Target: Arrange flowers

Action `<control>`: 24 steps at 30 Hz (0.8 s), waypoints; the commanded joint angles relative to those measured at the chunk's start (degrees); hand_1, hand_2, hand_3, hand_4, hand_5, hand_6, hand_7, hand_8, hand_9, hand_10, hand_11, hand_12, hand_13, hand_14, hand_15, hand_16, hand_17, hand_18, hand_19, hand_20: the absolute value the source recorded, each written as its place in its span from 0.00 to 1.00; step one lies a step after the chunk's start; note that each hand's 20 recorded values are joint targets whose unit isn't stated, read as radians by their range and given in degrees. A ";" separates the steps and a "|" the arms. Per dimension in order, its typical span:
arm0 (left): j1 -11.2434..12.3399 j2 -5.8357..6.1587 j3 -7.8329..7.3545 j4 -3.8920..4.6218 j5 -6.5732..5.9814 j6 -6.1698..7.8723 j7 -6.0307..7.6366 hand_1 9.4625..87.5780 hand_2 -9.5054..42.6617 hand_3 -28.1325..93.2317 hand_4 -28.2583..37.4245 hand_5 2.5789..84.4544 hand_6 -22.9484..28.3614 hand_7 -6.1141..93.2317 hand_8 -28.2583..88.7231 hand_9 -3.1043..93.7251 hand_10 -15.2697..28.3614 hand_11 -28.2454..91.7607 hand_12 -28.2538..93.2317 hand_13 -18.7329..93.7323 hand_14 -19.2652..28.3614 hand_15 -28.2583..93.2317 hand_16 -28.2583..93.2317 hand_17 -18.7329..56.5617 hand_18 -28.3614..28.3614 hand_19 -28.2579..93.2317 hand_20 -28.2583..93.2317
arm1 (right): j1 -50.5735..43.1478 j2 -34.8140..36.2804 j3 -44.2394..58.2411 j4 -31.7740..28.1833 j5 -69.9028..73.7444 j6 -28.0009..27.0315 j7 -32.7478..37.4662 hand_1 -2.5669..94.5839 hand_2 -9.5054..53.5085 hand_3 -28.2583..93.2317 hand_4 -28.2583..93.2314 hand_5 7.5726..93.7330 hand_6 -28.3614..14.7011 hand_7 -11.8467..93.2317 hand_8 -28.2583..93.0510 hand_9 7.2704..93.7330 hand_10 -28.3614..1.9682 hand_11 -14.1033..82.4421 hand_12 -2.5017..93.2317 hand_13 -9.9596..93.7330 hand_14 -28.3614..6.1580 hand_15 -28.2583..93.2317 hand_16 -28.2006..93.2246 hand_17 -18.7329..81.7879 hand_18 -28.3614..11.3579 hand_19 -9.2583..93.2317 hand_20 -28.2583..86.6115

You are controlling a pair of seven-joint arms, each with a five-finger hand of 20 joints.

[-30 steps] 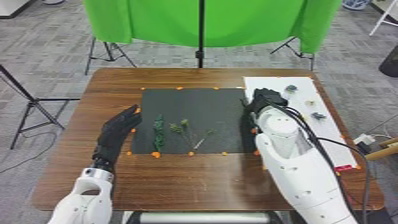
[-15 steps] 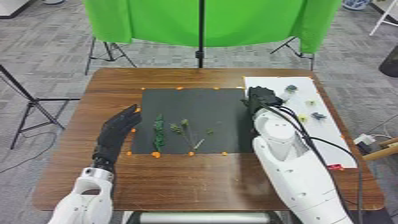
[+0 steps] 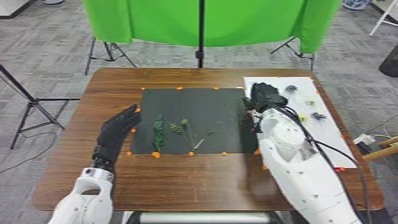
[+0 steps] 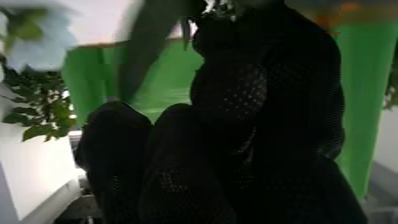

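My right hand (image 3: 265, 96) is over the seam between the dark mat (image 3: 191, 100) and the white sheet (image 3: 277, 81), shut on a green sprig (image 3: 242, 107) that hangs at its left side. In the right wrist view, a long green leaf (image 4: 147, 52) rises beside the curled fingers of my right hand (image 4: 182, 170). Leafy stems (image 3: 159, 132), (image 3: 176, 128) and a pale-ended sprig (image 3: 199, 144) lie on the mat's lower left and middle. Left of the mat rests my left hand (image 3: 118, 125), open with straight fingers.
Small flowers (image 3: 290, 89), (image 3: 318, 116) lie on the white sheet at the right. Orange markers (image 3: 156, 155) line the mat's edges on the brown table (image 3: 178, 185). Black cables (image 3: 311, 132) run along my right arm. A green cloth (image 3: 258, 30) hangs behind.
My right hand has shifted slightly, now a little farther from the table's front, and its forearm has swung. The left arm has kept still.
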 commanded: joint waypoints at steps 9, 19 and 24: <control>2.56 -0.98 0.20 0.28 0.11 -0.64 -0.76 0.14 0.05 0.79 0.12 0.49 0.51 0.12 0.20 0.46 0.59 0.31 0.36 0.45 0.71 0.30 0.27 0.29 0.70 0.24 0.38 | -12.01 -1.11 -1.16 -15.92 10.79 -0.79 4.19 0.85 0.00 0.10 0.82 0.81 0.56 0.48 0.50 0.95 0.66 0.76 0.28 0.99 0.74 0.85 0.52 0.93 0.43 1.00 0.87; 2.98 -0.94 0.06 0.01 0.14 -1.14 -1.24 0.14 0.05 0.79 0.12 0.49 0.52 0.12 0.20 0.46 0.60 0.31 0.36 0.45 0.71 0.30 0.27 0.29 0.70 0.24 0.38 | -17.79 -4.44 -1.92 -17.18 12.57 -1.96 5.49 0.83 0.00 0.14 0.80 0.81 0.56 0.48 0.50 0.95 0.66 0.76 0.28 1.00 0.75 0.85 0.52 0.93 0.43 1.00 0.87; 2.62 -0.90 0.34 0.15 0.22 -1.69 -1.60 0.14 0.05 0.79 0.12 0.49 0.52 0.12 0.20 0.46 0.60 0.31 0.36 0.45 0.71 0.30 0.27 0.29 0.70 0.24 0.38 | -17.70 -5.53 -1.97 -15.81 13.15 -1.16 5.87 0.82 0.00 0.16 0.79 0.81 0.56 0.48 0.49 0.95 0.66 0.76 0.28 1.00 0.75 0.84 0.52 0.93 0.44 1.00 0.87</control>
